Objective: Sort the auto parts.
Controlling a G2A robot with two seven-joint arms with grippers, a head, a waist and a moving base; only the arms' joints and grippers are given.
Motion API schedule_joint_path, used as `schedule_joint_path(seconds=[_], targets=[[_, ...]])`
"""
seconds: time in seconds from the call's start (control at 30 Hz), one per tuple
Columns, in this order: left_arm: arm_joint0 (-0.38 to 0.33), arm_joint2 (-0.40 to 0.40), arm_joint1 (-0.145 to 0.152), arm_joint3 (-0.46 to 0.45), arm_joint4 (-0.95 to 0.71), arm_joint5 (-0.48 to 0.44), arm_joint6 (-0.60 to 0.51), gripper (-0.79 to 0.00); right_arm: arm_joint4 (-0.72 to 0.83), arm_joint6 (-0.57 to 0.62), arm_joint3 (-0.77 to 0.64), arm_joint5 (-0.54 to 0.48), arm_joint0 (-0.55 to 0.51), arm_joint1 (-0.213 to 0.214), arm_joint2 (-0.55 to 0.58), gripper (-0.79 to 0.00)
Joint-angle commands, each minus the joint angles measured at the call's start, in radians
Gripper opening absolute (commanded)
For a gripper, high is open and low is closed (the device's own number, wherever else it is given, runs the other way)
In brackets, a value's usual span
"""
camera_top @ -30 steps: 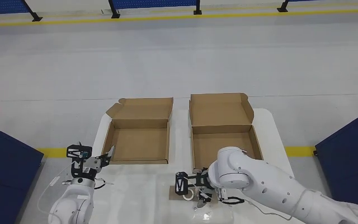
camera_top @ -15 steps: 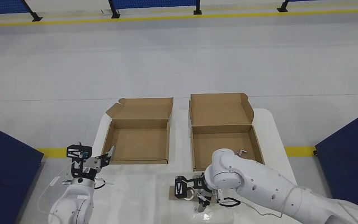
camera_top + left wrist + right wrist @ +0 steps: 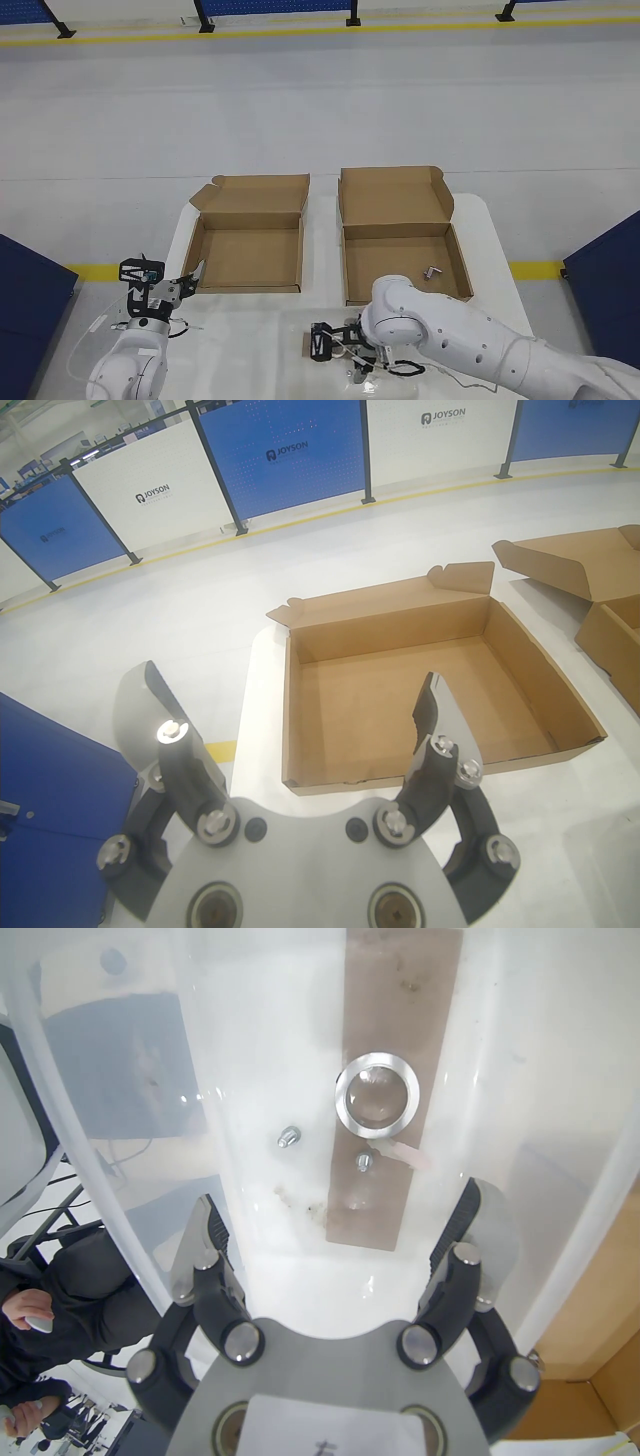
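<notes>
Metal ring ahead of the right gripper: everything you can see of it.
The metal ring is a shiny silver band, round and broad-rimmed; the brown strip beneath shows through its open centre. It lies flat on that strip. The right gripper stands open short of it, not touching. A small bolt sits nearby on the strip, apart from it; a pale sliver reaches its rim, contact unclear.
</notes>
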Motion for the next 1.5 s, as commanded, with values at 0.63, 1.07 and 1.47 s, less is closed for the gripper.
schedule_joint_path(seconds=[0.63,1.07,1.47], targets=[[0.000,0.000,0.000,0.000,0.000,0.000,0.000,0.000,-0.068,0.026,0.058,0.024,-0.004,-0.044,-0.056,0.000],[0.000,0.000,0.000,0.000,0.000,0.000,0.000,0.000,-0.092,0.026,0.076,0.046,-0.008,-0.065,-0.055,-0.434],[0.000,0.000,0.000,0.000,0.000,0.000,0.000,0.000,-0.122,0.025,0.064,0.062,-0.026,-0.064,-0.036,-0.514]])
